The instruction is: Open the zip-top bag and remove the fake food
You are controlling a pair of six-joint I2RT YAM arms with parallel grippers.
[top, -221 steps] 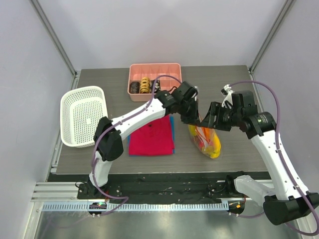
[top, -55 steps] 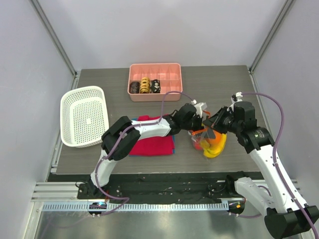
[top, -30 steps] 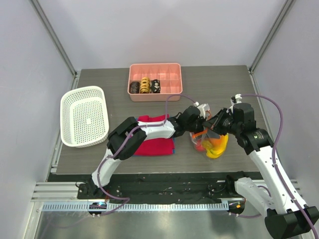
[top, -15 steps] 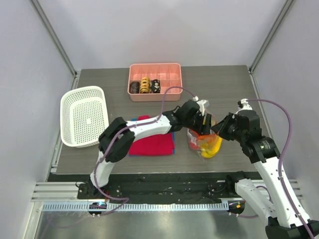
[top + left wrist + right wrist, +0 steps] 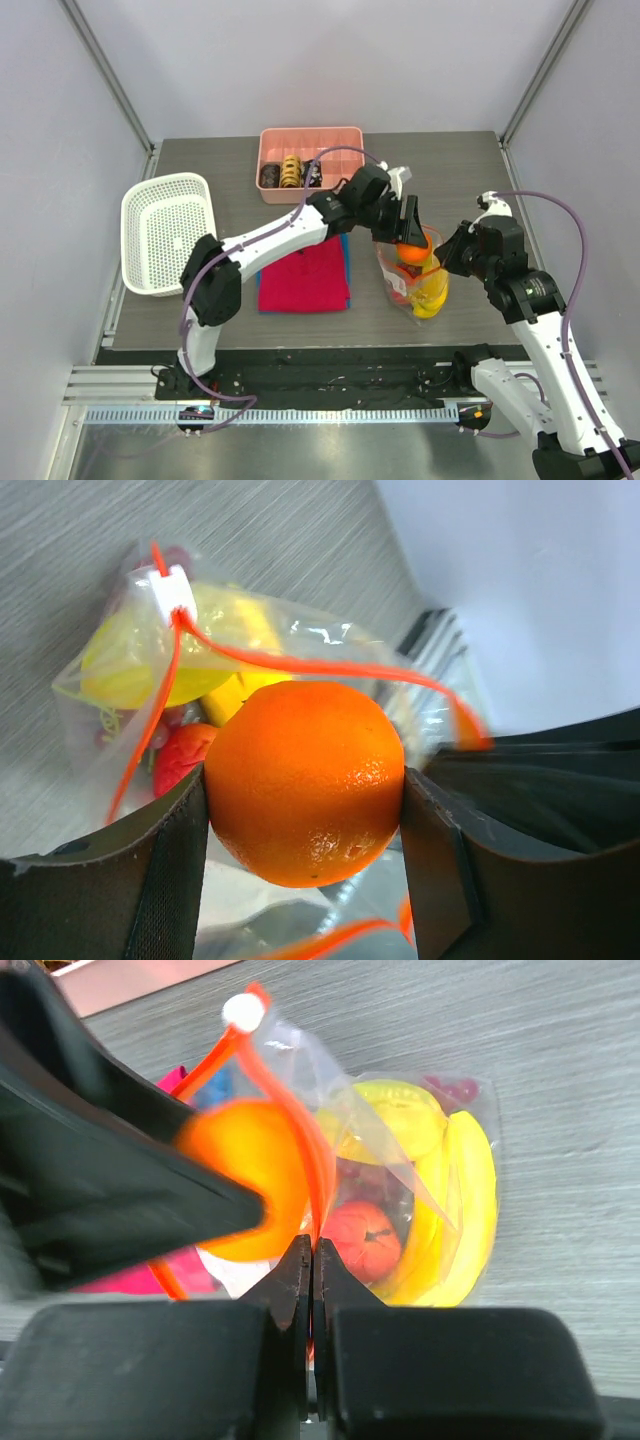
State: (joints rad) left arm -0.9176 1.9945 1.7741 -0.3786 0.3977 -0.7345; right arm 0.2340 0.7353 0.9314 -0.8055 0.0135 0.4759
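Grey tabletop point(image 5: 450, 170): just right of the red shirt point(image 5: 303, 280) I see the zip-top bag point(image 5: 428, 295), open. My left gripper point(image 5: 407, 244) clamps the orange ball point(image 5: 305, 775) at its mouth; my right gripper point(image 5: 310, 1260) is pinched tight on the orange zip strip point(image 5: 300, 1150). Banana point(image 5: 470, 1200) and red fruit point(image 5: 362, 1238) lie inside.

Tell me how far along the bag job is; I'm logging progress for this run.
Done: the zip-top bag is open, its zip strip parted. In hand: the left claw grips the orange ball at the bag's mouth, while the right claw pinches the bag's rim. Left: the banana and red fruit lie inside the bag, and the ball is not yet set down.
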